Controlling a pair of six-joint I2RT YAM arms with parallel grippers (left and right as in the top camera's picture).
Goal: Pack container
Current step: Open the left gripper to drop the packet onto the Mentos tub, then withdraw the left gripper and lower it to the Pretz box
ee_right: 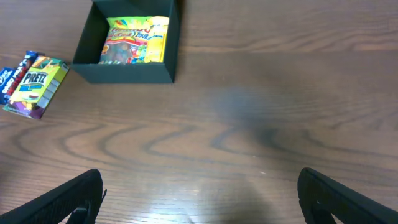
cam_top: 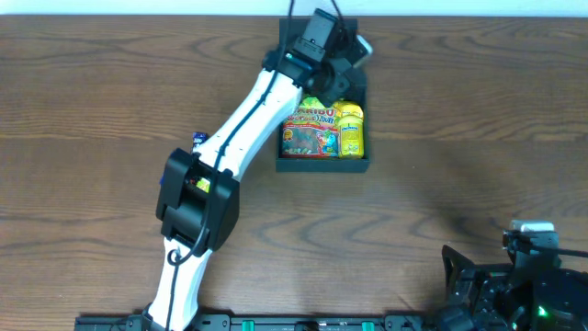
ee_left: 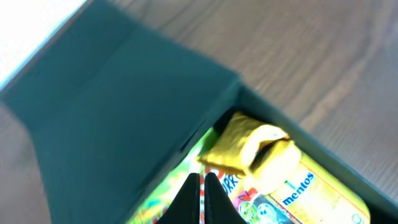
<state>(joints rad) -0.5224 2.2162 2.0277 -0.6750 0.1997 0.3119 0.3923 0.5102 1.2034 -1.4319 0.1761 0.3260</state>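
Observation:
The black container stands at the table's far middle with its flap lid raised. Inside lie a colourful gummy bag and a yellow Mentos packet. They also show in the left wrist view as the gummy bag and the Mentos packet. My left gripper is shut and empty, over the box's back edge, right beside the lid. My right gripper is open and empty, low over the table at the front right. It sees the container from afar.
A yellow Pretz box and a blue packet lie on the table left of the container. In the overhead view my left arm mostly hides them, and only a blue corner and a bit of the yellow box show.

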